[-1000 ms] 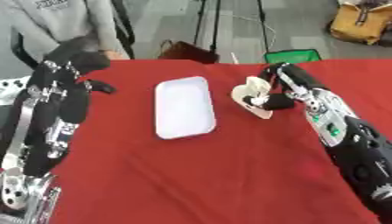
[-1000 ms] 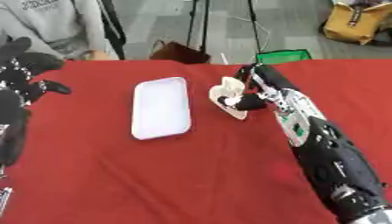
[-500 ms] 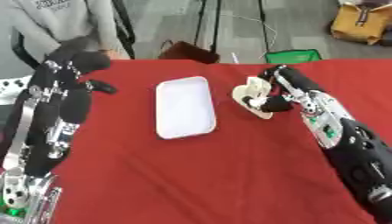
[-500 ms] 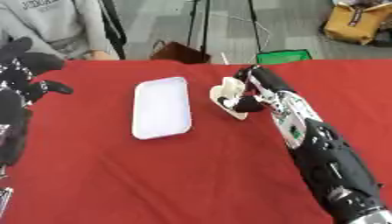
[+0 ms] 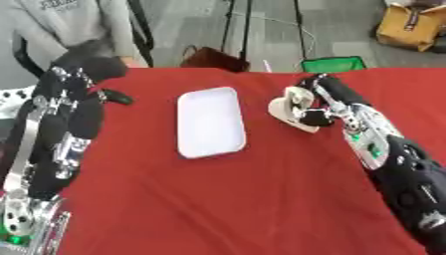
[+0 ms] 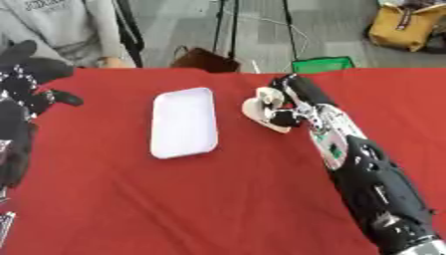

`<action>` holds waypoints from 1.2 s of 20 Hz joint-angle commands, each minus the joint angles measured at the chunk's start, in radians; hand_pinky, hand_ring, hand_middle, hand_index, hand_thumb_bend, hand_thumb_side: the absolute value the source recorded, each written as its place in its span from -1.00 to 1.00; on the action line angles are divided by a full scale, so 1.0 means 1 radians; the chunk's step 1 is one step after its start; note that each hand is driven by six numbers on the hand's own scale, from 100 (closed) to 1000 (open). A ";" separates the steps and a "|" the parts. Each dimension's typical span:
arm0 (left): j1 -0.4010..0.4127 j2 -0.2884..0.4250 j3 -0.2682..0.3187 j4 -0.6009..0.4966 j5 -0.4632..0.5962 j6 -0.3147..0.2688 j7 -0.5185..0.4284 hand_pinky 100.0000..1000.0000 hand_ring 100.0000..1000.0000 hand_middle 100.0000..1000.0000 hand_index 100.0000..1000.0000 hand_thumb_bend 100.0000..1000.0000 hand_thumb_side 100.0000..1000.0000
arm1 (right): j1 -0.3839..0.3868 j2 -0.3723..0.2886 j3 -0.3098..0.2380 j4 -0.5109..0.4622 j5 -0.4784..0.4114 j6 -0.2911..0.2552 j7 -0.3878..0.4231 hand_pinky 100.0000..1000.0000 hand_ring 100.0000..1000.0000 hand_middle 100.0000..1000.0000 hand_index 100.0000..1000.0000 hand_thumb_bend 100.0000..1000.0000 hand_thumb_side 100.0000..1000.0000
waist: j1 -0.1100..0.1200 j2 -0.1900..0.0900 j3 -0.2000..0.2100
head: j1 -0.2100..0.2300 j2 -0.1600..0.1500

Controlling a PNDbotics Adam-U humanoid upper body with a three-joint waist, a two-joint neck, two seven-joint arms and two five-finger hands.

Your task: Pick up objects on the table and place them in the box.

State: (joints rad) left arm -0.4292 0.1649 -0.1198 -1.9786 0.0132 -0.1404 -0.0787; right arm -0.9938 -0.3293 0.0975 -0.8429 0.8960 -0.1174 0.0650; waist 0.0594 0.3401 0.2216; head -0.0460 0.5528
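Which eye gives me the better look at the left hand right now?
Left eye view: most of the left hand is inside the frame. In the right eye view it is cropped more at the left edge.

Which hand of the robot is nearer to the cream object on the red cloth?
Right. The right hand is curled around the cream object, just right of the white tray. The left hand hangs far off, beyond the tray's other side.
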 commanded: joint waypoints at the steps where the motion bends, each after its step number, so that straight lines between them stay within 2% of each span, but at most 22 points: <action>1: -0.010 0.003 0.001 -0.021 0.003 0.000 -0.003 0.15 0.56 0.36 0.81 -0.09 0.14 | -0.015 -0.010 0.000 -0.017 -0.002 0.000 -0.007 -0.26 -0.03 -0.04 0.35 -1.00 -0.73 | -0.001 -0.022 0.000 | 0.002 -0.008; 7: -0.010 0.003 0.001 -0.021 0.003 0.000 -0.003 0.16 0.56 0.36 0.81 -0.09 0.13 | -0.014 -0.010 0.002 -0.032 -0.014 -0.004 -0.010 -0.28 -0.04 -0.04 0.35 -1.00 -0.73 | -0.001 -0.025 -0.003 | 0.003 -0.007; 13: -0.008 0.004 0.001 -0.021 0.003 0.001 -0.003 0.16 0.56 0.36 0.81 -0.08 0.12 | -0.022 -0.016 0.021 -0.126 -0.069 -0.015 0.001 -0.31 -0.05 -0.04 0.35 -1.00 -0.70 | -0.001 -0.034 -0.010 | 0.003 -0.006; 20: -0.009 0.005 -0.002 -0.021 0.007 -0.001 -0.007 0.16 0.56 0.36 0.81 -0.07 0.10 | -0.032 -0.012 0.068 -0.251 -0.146 -0.027 0.037 -0.30 -0.04 -0.03 0.36 -1.00 -0.62 | -0.002 -0.046 -0.009 | -0.010 -0.005; 24: -0.010 0.002 -0.005 -0.021 0.012 -0.003 -0.010 0.16 0.57 0.36 0.81 -0.07 0.10 | -0.045 0.019 0.106 -0.264 -0.150 -0.038 0.074 -0.26 -0.02 -0.02 0.37 -1.00 -0.59 | -0.004 -0.049 -0.001 | -0.014 -0.004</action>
State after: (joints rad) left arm -0.4292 0.1648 -0.1257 -1.9787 0.0190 -0.1425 -0.0854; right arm -1.0130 -0.3141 0.1936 -1.0800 0.7540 -0.1513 0.1270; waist 0.0564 0.3161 0.2186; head -0.0562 0.5530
